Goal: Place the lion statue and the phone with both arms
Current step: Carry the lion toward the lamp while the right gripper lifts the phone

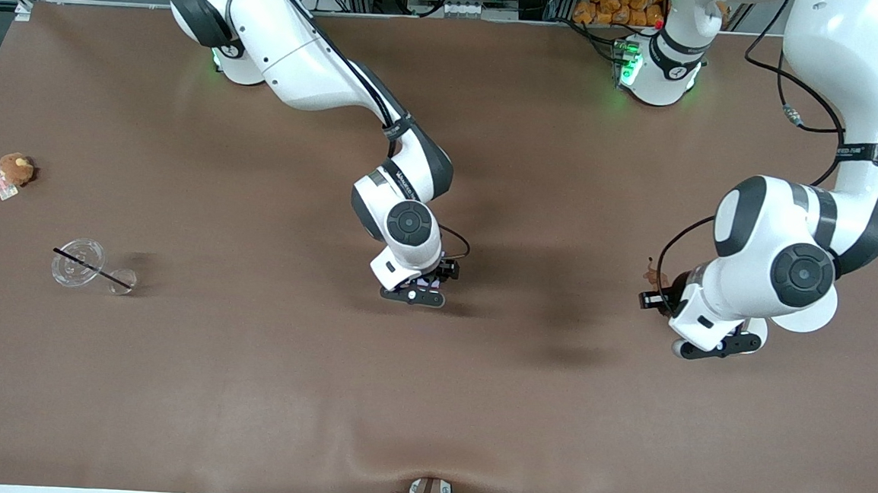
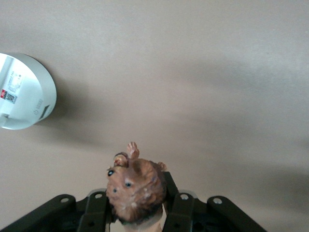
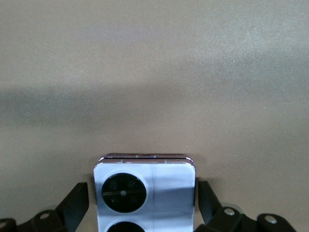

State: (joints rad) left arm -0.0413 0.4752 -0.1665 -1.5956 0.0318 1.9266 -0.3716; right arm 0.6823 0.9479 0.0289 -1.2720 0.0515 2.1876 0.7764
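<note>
The right gripper (image 1: 431,282), over mid-table, is open around the flat pale lavender phone (image 3: 145,193) with 2 black camera circles. The left gripper (image 1: 661,290), toward the left arm's end from the phone, pinches the small orange-brown lion statue (image 2: 136,186).

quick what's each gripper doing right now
Left gripper: shut on the lion statue, above the table.
Right gripper: open around the phone, down at the table.
</note>
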